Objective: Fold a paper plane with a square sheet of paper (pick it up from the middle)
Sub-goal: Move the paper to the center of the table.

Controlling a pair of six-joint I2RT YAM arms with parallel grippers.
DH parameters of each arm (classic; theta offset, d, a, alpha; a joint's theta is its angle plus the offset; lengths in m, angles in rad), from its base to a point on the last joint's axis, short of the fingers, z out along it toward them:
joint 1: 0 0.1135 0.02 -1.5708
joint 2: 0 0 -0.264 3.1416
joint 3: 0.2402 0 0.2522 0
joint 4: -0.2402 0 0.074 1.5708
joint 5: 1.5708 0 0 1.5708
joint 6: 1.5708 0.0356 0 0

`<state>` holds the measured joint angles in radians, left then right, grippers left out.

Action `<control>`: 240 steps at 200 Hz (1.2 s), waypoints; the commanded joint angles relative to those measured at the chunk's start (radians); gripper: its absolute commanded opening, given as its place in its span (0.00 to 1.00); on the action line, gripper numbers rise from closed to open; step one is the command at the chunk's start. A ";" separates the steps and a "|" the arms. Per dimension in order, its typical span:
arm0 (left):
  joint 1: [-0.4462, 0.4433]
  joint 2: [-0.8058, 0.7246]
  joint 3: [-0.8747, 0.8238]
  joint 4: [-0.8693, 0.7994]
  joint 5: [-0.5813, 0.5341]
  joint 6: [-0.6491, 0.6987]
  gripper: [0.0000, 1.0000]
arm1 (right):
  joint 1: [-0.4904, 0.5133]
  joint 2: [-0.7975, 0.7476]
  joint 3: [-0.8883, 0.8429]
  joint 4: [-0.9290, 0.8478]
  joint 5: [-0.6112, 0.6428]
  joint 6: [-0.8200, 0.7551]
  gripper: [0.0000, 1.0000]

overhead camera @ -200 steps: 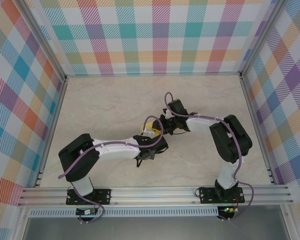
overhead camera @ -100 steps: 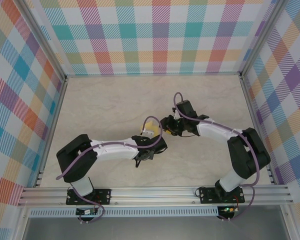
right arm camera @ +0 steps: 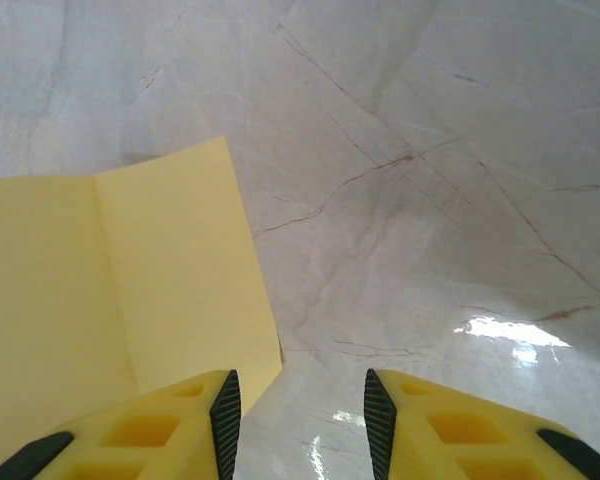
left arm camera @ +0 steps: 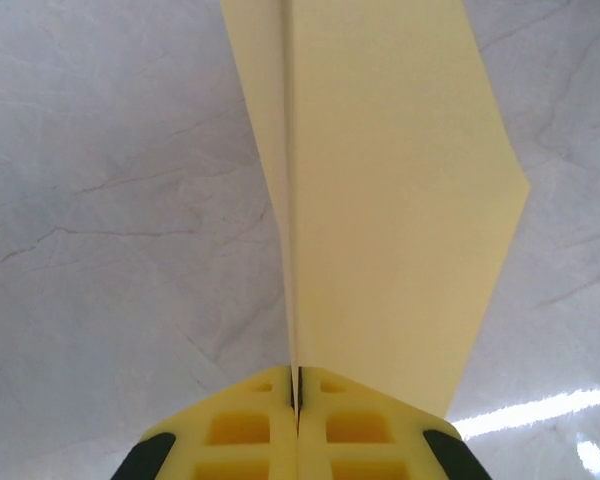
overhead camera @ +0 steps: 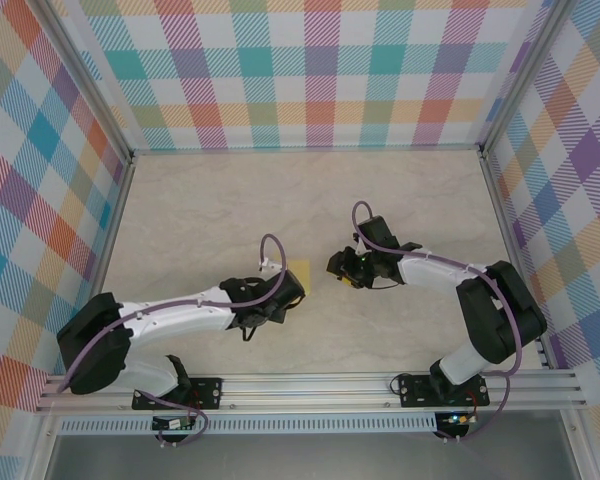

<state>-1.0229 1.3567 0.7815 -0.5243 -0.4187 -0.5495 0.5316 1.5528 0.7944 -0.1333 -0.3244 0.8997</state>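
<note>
Since a second ago the two arms have drawn apart: the left arm [overhead camera: 170,320] has swung its elbow down toward the near left corner and pulled its wrist back, while the right arm [overhead camera: 440,268] has pushed its elbow out to the right and let go of the paper. Nearest in the top view, both bases sit on the aluminium rail [overhead camera: 310,385] at the table's front edge. Just beyond it, the left gripper [overhead camera: 292,282] has its yellow fingers [left arm camera: 240,430] pressed together, pinching the sheet of paper [left arm camera: 390,200] along its fold. From the left wrist the sheet is seen edge-on: a dark crease line runs straight up from the closed fingertips, with a narrow flap to the left of it and a much wider flap to the right that ends in a blunt angled corner. The paper is plain pale yellow, smooth and held above the marble table [left arm camera: 100,200]. Across a small gap to the right, the right gripper [overhead camera: 334,268] faces it with its fingers [right arm camera: 160,430] spread and nothing between them. Its wrist camera shows the sheet's corner just beside one finger, a vertical crease dividing two flat panels; whether paper and finger touch cannot be told. Farther back lies bare table, then the checked walls [overhead camera: 310,70].
</note>
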 commanded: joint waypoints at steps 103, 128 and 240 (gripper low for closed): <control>0.018 0.071 -0.003 0.000 0.062 -0.150 0.16 | 0.056 0.080 0.028 0.109 -0.099 0.029 0.34; 0.017 0.090 0.000 0.020 0.087 -0.237 0.13 | 0.061 0.101 0.034 0.124 -0.116 0.031 0.34; 0.025 0.105 -0.025 0.059 0.094 -0.285 0.05 | 0.163 0.365 0.296 0.001 -0.107 -0.013 0.20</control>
<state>-1.0130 1.4559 0.7601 -0.4786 -0.3294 -0.8234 0.6777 1.8595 1.0344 -0.0532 -0.4713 0.9119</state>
